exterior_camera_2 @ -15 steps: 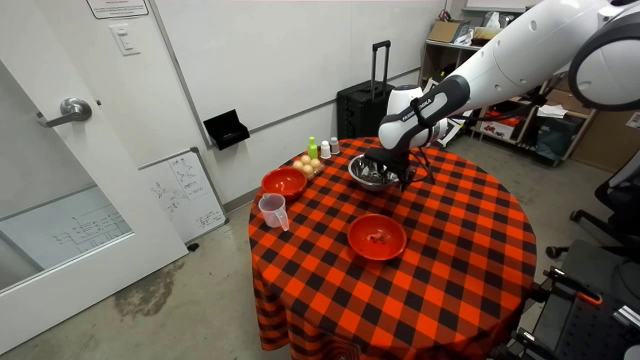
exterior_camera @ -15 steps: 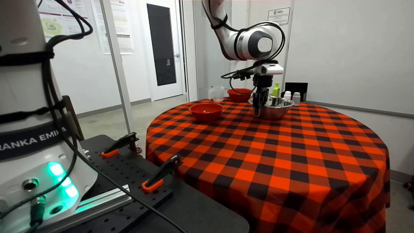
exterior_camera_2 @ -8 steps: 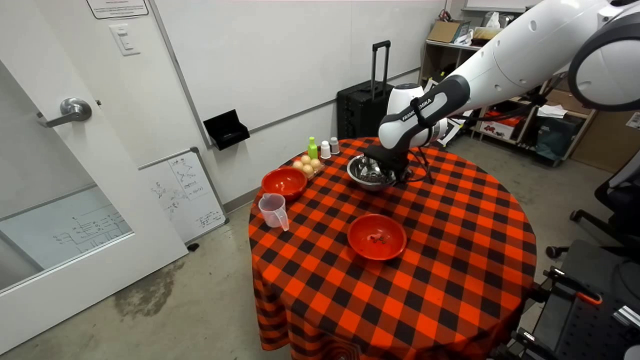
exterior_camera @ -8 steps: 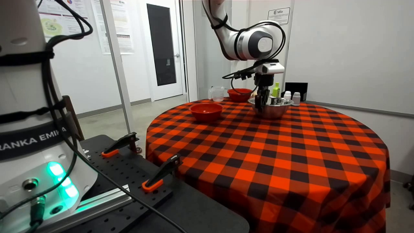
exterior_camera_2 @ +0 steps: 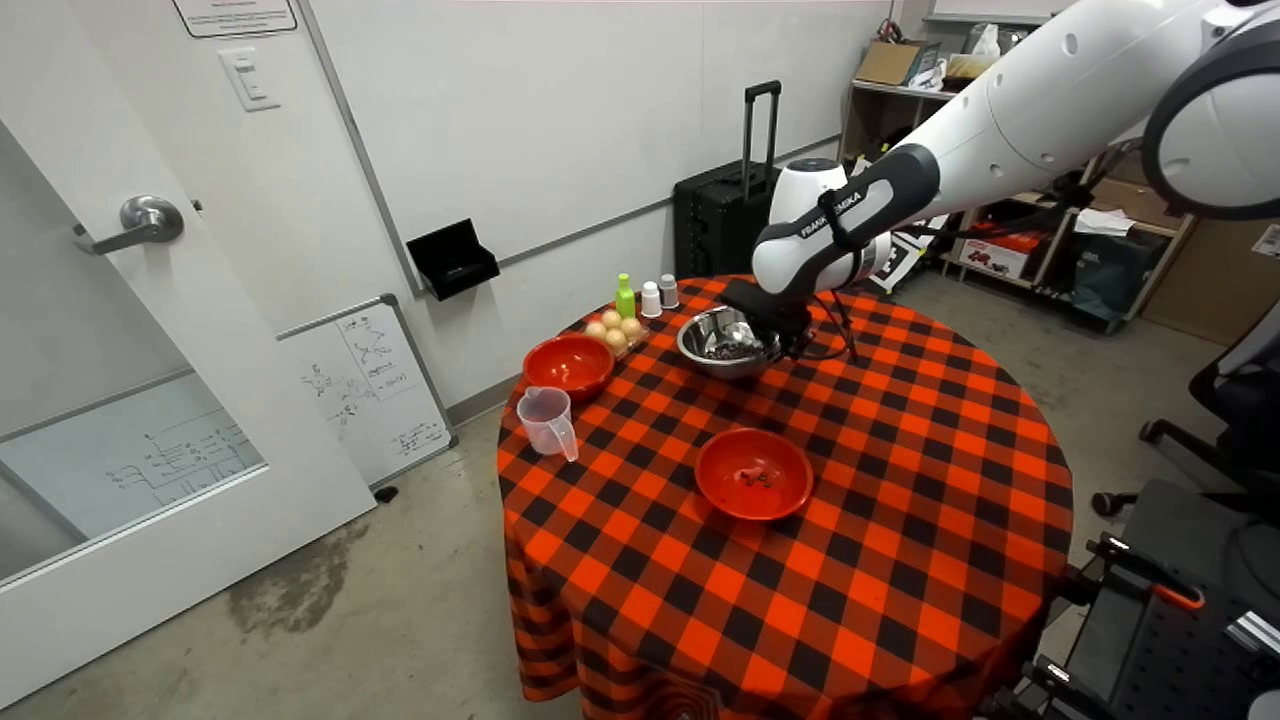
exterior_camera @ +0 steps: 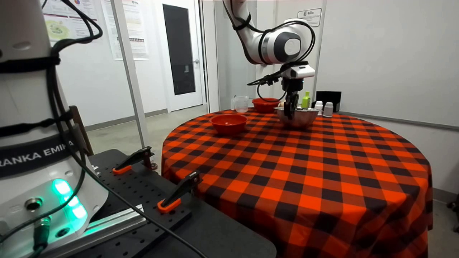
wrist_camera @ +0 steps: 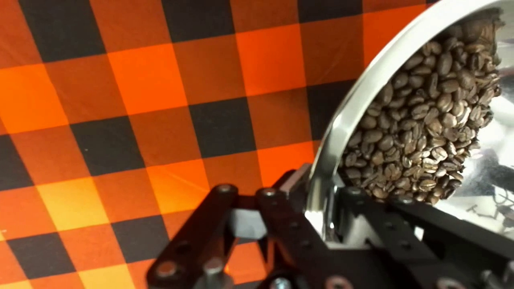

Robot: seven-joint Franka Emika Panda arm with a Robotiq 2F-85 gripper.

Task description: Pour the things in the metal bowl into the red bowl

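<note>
Now my end effector (wrist_camera: pixel 320 185) pinches the metal bowl (exterior_camera: pixel 305 120) of coffee beans (wrist_camera: pixel 421 132); specks (exterior_camera_2: pixel 757 478) dot the red bowl (exterior_camera_2: pixel 718 474) on the worktop (exterior_camera_2: pixel 900 510).

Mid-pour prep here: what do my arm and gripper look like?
The arm is white and rounded, with dark joint trim, strapped black cables, Franka Emika lettering and green-glowing base lights. The gripper is black, with jointed finger links and visible round pivots.

in an exterior view, bare red-and-black checked cloth (exterior_camera_2: pixel 900 450) leaves passage around the low dark red round bowl (exterior_camera_2: pixel 755 455); obstacles: the wide shiny steel bowl (exterior_camera_2: pixel 725 369) beyond it, a translucent plastic jug (exterior_camera_2: pixel 546 418) to its left.
</note>
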